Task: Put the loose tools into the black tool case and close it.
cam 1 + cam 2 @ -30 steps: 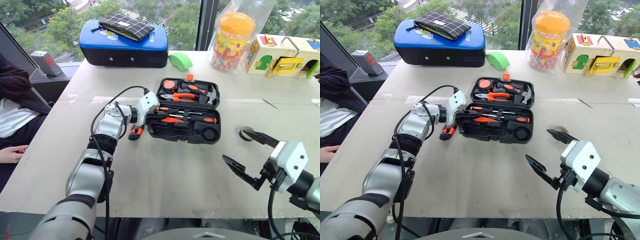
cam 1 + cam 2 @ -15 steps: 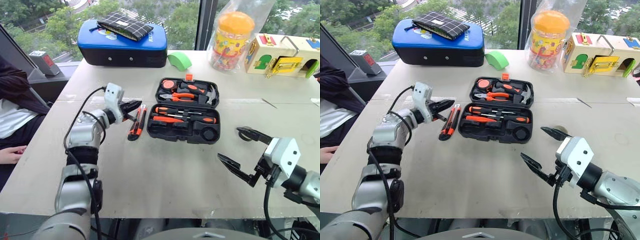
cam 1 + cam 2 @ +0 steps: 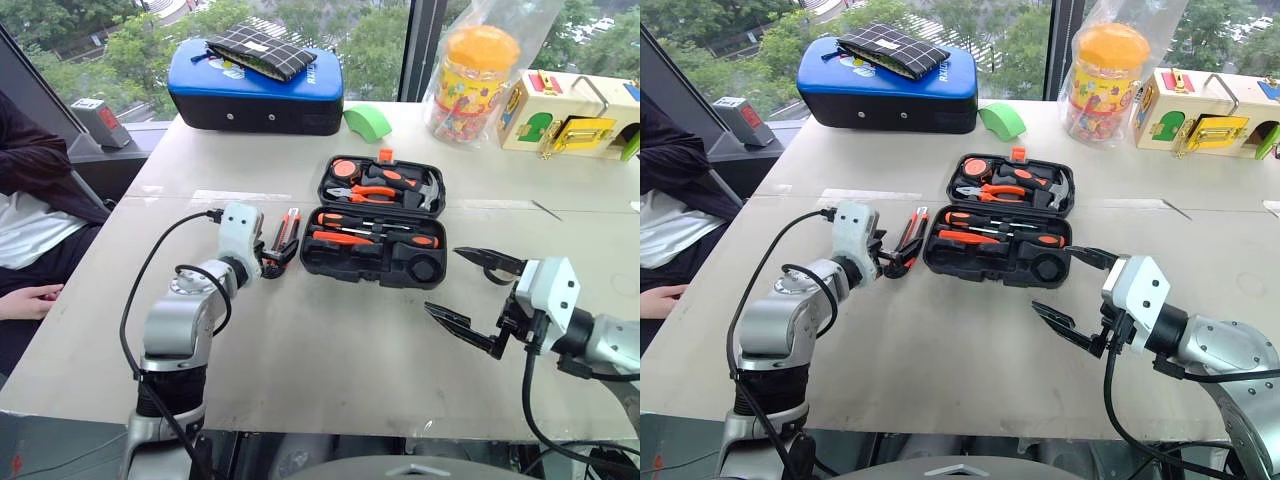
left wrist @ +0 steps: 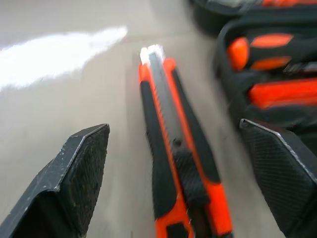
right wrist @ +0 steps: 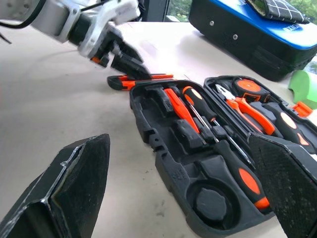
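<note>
Left wrist view: your left gripper (image 4: pixel 181 163), released, straddles the utility knife (image 4: pixel 176 153) beside the black tool case (image 3: pixel 375 255).

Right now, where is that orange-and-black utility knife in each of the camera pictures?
Left eye view: the utility knife lies on the table beside the black tool case, on the robot's left of it.
Right eye view: same spot, knife beside the case.
Left wrist view: knife lies between the left gripper's open fingers.
Right wrist view: knife lies behind the case's far corner.
Shared landmark: the open black tool case.
</note>
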### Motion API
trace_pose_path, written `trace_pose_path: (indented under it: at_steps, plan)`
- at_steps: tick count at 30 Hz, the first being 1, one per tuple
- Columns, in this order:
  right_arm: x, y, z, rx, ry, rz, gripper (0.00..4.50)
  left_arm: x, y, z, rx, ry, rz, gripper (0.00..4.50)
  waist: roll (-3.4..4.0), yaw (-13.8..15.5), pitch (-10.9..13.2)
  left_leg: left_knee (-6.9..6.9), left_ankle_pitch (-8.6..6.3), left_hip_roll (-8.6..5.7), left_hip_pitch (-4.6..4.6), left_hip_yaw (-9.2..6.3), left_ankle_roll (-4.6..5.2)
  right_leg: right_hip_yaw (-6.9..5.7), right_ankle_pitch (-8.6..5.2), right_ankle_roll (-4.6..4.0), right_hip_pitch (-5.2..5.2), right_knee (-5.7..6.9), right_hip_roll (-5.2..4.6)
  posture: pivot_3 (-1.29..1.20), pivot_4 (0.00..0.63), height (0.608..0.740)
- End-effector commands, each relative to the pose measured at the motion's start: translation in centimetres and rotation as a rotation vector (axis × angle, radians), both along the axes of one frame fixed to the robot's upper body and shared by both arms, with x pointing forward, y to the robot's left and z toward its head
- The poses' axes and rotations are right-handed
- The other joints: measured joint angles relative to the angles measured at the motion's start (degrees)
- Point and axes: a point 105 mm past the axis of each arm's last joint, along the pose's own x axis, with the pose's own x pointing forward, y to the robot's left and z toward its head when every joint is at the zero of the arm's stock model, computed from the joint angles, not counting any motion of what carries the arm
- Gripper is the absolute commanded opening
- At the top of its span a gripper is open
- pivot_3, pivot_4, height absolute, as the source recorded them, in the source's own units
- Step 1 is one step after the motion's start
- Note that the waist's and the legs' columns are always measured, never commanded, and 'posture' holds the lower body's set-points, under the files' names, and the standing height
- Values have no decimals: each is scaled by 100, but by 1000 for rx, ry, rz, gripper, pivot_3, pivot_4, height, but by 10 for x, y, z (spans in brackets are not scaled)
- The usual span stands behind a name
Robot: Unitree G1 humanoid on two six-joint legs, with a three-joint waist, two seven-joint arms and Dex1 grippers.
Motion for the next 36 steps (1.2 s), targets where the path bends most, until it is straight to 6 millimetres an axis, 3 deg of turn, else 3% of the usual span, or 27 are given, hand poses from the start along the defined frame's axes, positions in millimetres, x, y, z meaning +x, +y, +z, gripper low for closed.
trace_pose_path:
  at_steps: [1,3,6,10,14,18,21,25,30,36]
  plan:
    - [-1,3,6,-3,-33,37,4500,-2,1,-4,50,-5,17,4373,0,6,0,-1,0,0,0,0,-1,0,0,0,0,-1,0,0,150,740]
    - [-1,3,6,-6,-35,39,4500,-3,3,-9,65,10,17,4373,0,15,0,-1,0,1,-2,-3,0,0,0,0,0,-2,-2,0,150,740]
    - [-1,2,6,-4,-36,40,4500,-3,-1,-10,58,-3,-13,3609,2,9,-1,-1,-1,0,-1,1,1,3,0,-1,1,-3,-7,0,150,740]
    - [-2,2,7,2,-37,37,4500,4,1,22,25,-132,-59,1889,1,11,-1,-1,-1,-1,-4,-2,1,2,0,-1,1,-4,-12,0,150,740]
    - [-3,1,5,2,-34,27,4500,8,-10,61,1,-261,-225,1889,1,11,1,-2,1,-1,-12,-11,-4,-4,0,-2,-2,-10,-34,0,150,740]
    - [-3,-2,5,2,-35,5,4500,-5,-62,92,42,-337,-724,1889,6,25,1,-4,9,-9,-19,-14,-17,-31,0,-2,0,-24,-23,0,150,740]
    - [-5,-6,5,-3,-33,-12,4500,-10,-76,83,120,-282,-1006,1889,11,6,-2,-5,13,-21,-19,-1,-24,-26,0,-1,6,-39,-33,0,150,740]
    - [-10,-13,6,-18,-27,-37,4500,6,-76,60,313,-216,-1236,1889,17,-22,2,-10,13,-25,-17,11,-22,-19,1,-1,5,-47,-28,0,150,740]
    - [-21,-23,5,-39,-5,-80,4500,16,-68,33,452,-125,-1404,1889,15,-9,5,-11,-2,-23,-24,0,5,-26,0,0,3,-49,-4,0,150,740]
    - [-31,-39,4,-67,12,-144,4500,16,-71,22,474,-109,-1498,1889,13,-13,6,1,-11,-16,-23,4,21,-22,0,1,5,-45,0,0,150,740]
